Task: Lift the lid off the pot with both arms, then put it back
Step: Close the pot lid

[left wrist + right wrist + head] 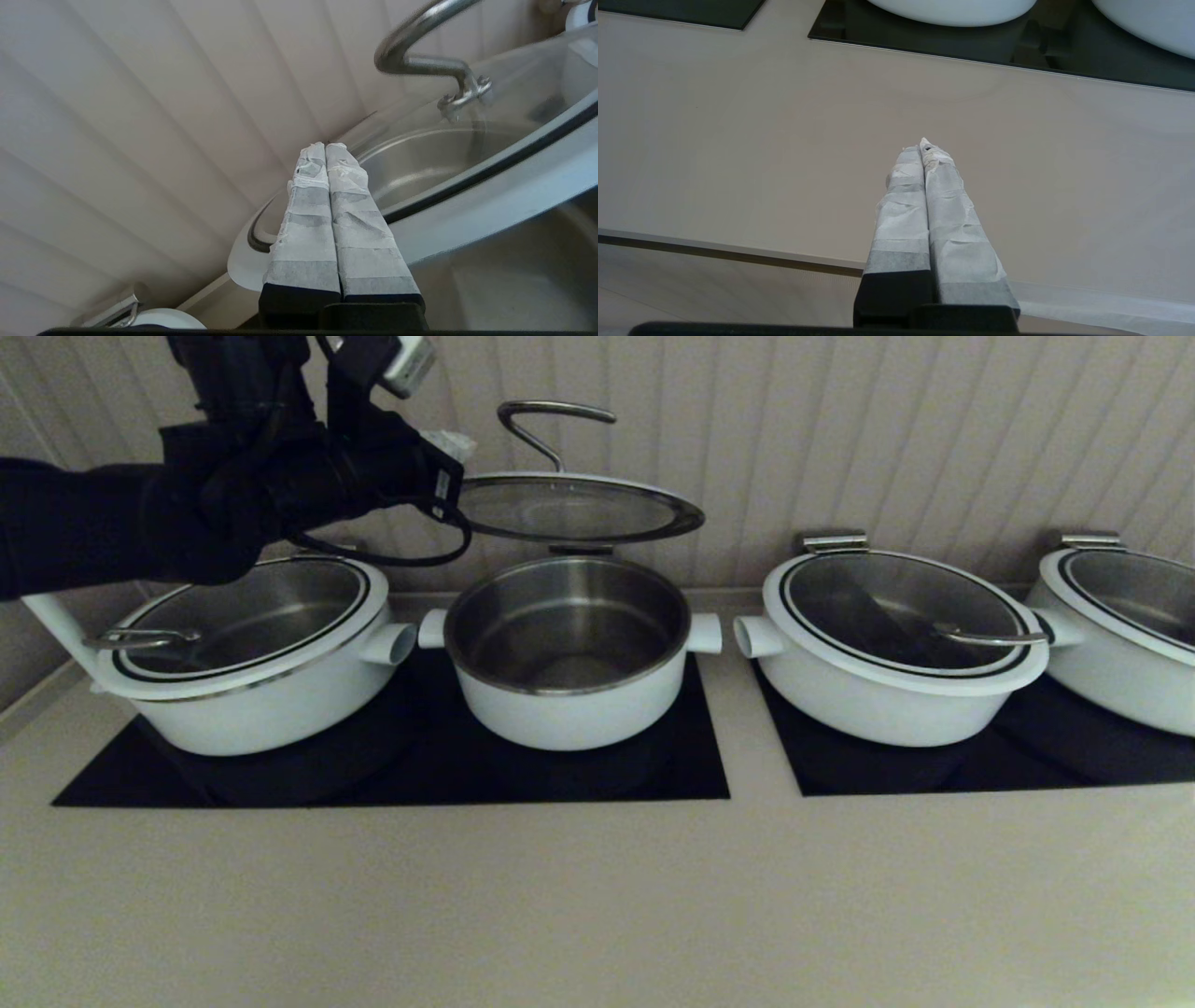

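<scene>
I have the left gripper by the rim of the glass lid, fingers shut and not holding it. The lid is tilted open on its hinge above the open pot. I am moving the left gripper slowly. The right gripper is idling closed, empty.

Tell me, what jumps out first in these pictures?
A glass lid stands open on its hinge at the back of the open pot, with the shut left gripper by its left rim. Wider lidded pots stand on either side. The right gripper is shut, over the bare counter.
</scene>
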